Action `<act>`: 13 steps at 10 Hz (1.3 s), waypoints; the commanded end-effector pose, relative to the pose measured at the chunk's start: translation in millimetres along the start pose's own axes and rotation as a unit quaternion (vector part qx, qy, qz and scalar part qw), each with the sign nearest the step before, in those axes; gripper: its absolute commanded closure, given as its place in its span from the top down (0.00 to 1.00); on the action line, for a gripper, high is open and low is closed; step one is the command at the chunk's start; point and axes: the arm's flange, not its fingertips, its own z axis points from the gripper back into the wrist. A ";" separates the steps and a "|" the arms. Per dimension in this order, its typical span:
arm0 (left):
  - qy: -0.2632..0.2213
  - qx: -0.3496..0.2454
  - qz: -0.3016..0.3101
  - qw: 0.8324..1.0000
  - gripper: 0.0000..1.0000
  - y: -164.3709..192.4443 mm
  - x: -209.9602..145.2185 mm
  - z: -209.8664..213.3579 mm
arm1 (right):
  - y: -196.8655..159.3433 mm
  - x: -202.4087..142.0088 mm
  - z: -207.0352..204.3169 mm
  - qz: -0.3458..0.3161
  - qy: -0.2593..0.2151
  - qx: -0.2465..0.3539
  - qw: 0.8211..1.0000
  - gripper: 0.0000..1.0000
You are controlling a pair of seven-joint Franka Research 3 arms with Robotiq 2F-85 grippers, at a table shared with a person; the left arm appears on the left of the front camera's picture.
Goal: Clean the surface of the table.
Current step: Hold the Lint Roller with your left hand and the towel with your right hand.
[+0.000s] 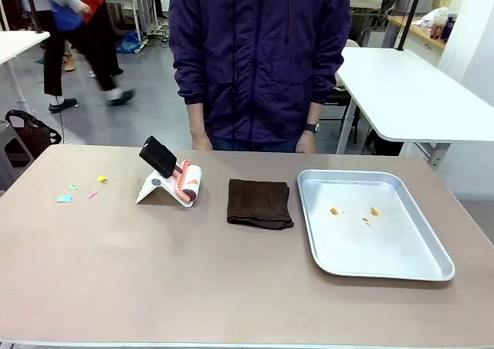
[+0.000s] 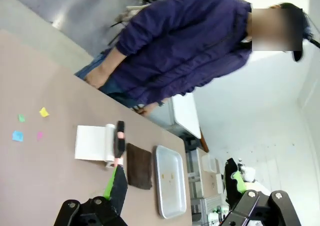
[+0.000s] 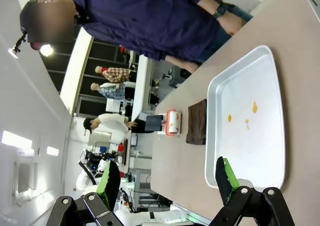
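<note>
- The table [image 1: 231, 287] takes up the whole lower half of the front view, plain taupe top. The frame chops off both near corners.
- Over at the table's 9 o'clock side there are a few tiny paper scraps [image 1: 65, 198] in blue, green, pink and yellow. They're small, but the blue one looks roughly rectangular.
- Roughly mid-table a folded dark brown cloth [image 1: 260, 203] lies flat.
- Just beside the cloth at its 9 o'clock is what looks like a lint roller [image 1: 185, 181] propped on a white stand, with its black handle tilted up toward 11 o'clock.
- At the 3 o'clock side sits a metal tray [image 1: 401, 249] with a few orange crumbs [image 1: 334, 211] in it. No idea what they are.
- A person [image 1: 258, 55] in a purple jacket stands at 12 o'clock. The head is cut off by the top of the frame and the hands are low at the far edge.
- The left fingers [image 2: 119, 188] are spread wide with nothing between them, up above the table. One of them covers a bit of the roller's foot in the left wrist view.
- The right fingers [image 3: 110, 178] are the same, wide apart and empty. One of them overlaps the tray's near rim in the right wrist view.
</note>
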 end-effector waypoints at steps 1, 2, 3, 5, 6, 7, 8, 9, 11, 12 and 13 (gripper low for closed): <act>0.007 -0.022 -0.015 1.000 1.00 -8.9 -1.9 14.3 | 5.5 -1.2 -1.8 0.000 0.007 0.000 1.000 1.00; 0.007 -0.022 -0.015 1.000 1.00 -8.9 -1.9 14.3 | 5.5 -1.2 -1.8 0.000 0.007 0.000 1.000 1.00; 0.007 -0.022 -0.015 1.000 1.00 -8.9 -1.9 14.3 | 5.5 -1.2 -1.8 0.000 0.007 0.000 1.000 1.00; 0.007 -0.022 -0.015 1.000 1.00 -8.9 -1.9 14.3 | 5.5 -1.2 -1.8 0.000 0.007 0.000 1.000 1.00; 0.007 -0.022 -0.015 1.000 1.00 -8.9 -1.9 14.3 | 5.5 -1.2 -1.8 0.000 0.007 0.000 1.000 1.00; 0.010 -0.014 -0.006 1.000 1.00 -10.7 -1.7 17.8 | 2.2 -1.8 -3.8 -0.001 0.010 -0.007 1.000 1.00; 0.055 0.025 -0.017 0.998 1.00 -27.3 2.6 -0.3 | 22.2 -3.4 -28.3 0.025 0.020 -0.042 0.999 1.00; 0.103 0.053 -0.037 0.993 1.00 -46.6 8.1 -22.9 | 44.3 -3.8 -58.3 0.058 0.047 -0.074 0.995 1.00; 0.182 0.104 -0.073 0.975 1.00 -69.4 17.5 -68.2 | 82.7 -7.1 -131.2 0.112 0.117 -0.130 0.978 1.00; 0.217 0.125 -0.083 0.965 1.00 -70.4 18.0 -96.6 | 93.5 -9.9 -170.7 0.131 0.146 -0.155 0.968 1.00; 0.245 0.143 -0.085 0.955 1.00 -68.4 15.3 -126.1 | 101.4 -14.4 -209.7 0.142 0.178 -0.176 0.958 1.00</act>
